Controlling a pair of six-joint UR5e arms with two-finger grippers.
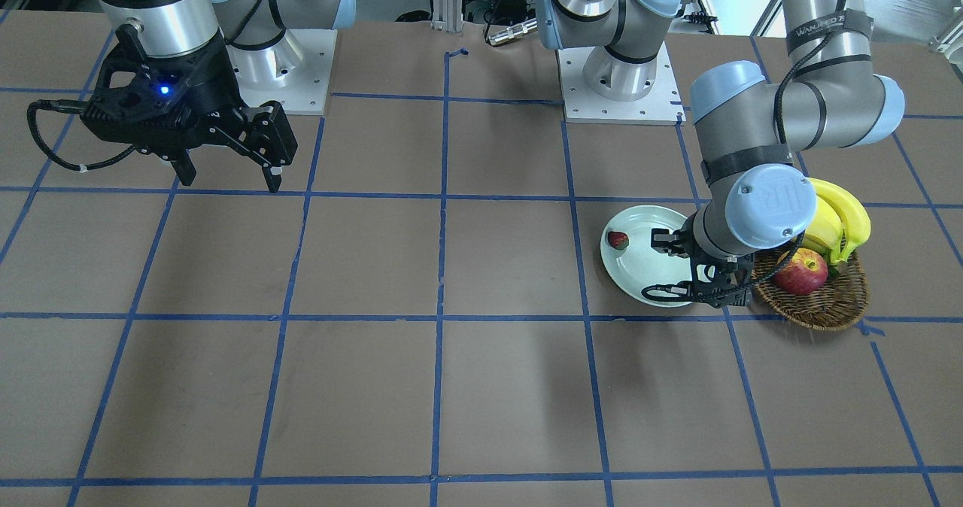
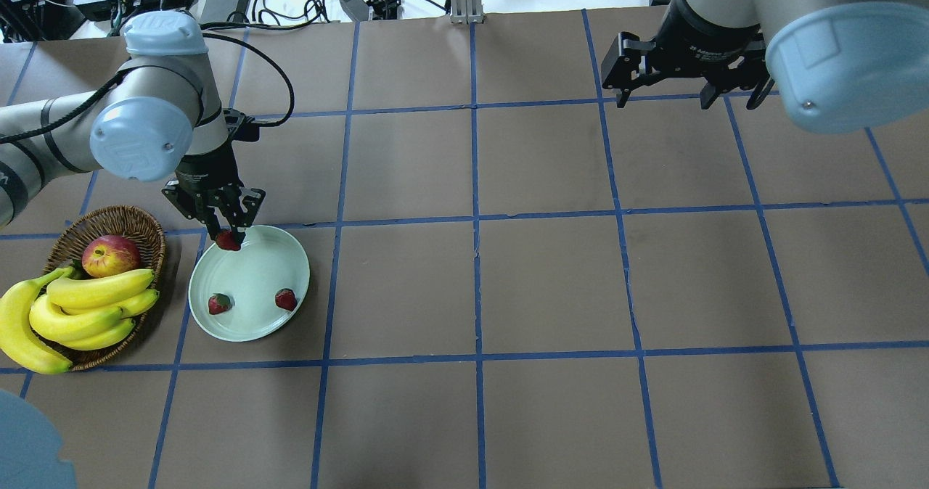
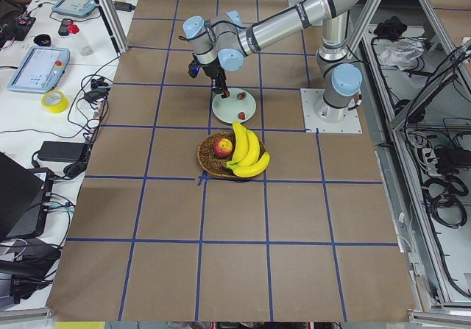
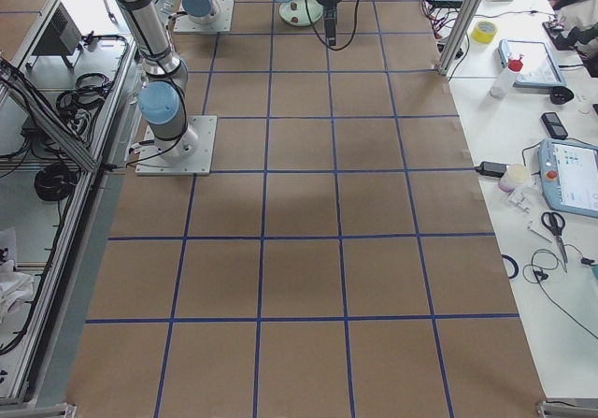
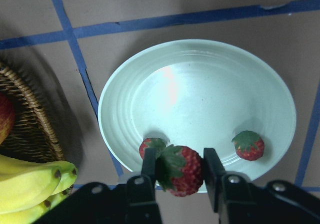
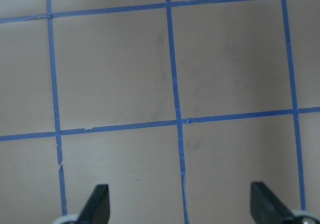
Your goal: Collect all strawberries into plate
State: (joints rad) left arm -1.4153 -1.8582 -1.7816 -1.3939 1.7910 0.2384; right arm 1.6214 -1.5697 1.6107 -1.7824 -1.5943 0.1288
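Red strawberry clamped in left gripper, over plate rim.

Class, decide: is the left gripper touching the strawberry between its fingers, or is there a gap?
Touching. In the left wrist view the left gripper has both fingers pressed against the sides of the strawberry, with no gap.

In the front-facing view the left arm covers much of the plate, so only one strawberry shows on it. The left wrist view's edge cuts off the apple and the bananas. From the right end of the table the strawberries are too small to make out.
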